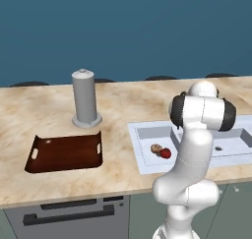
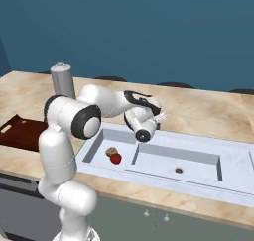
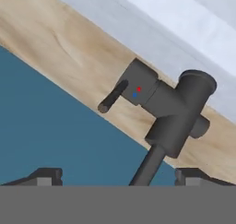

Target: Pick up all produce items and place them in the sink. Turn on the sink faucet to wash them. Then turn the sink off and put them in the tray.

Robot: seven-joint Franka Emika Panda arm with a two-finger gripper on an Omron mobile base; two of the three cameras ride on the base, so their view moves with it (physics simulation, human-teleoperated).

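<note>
The gripper (image 3: pixel 118 174) faces the black faucet (image 3: pixel 170 110) at close range in the hand view. Its two dark fingertips (image 3: pixel 46 174) stand wide apart at the bottom corners of that view, with nothing clamped between them. The faucet's thin spout runs down through the gap between the jaws, nearer the far-side tip than the near one, and touches neither. Ahead of the jaws sits the faucet's chunky body, and its short side lever (image 3: pixel 113 97) sticks out toward the blue wall, next to a small red and blue mark on the valve block. Beyond the faucet lie a strip of marbled beige counter (image 3: pixel 69 48) and then the pale rim of the sink (image 3: pixel 152 15).

In the right base view the white arm reaches across the back of the sink, with the hand (image 2: pixel 144 117) hanging above the divider between the two basins. The red tomato (image 2: pixel 116 158) and the mottled tan-brown item (image 2: pixel 111 151) lie touching each other on the floor of the left basin, well apart from the jaws and below them.

In the left base view the same two items sit side by side in that basin, beside the arm's lower link. The reddish-brown tray (image 1: pixel 66 153) lies on the counter well to the left of the sink, far from the jaws, with a tall grey cylinder (image 1: pixel 84 99) standing just behind it.
</note>
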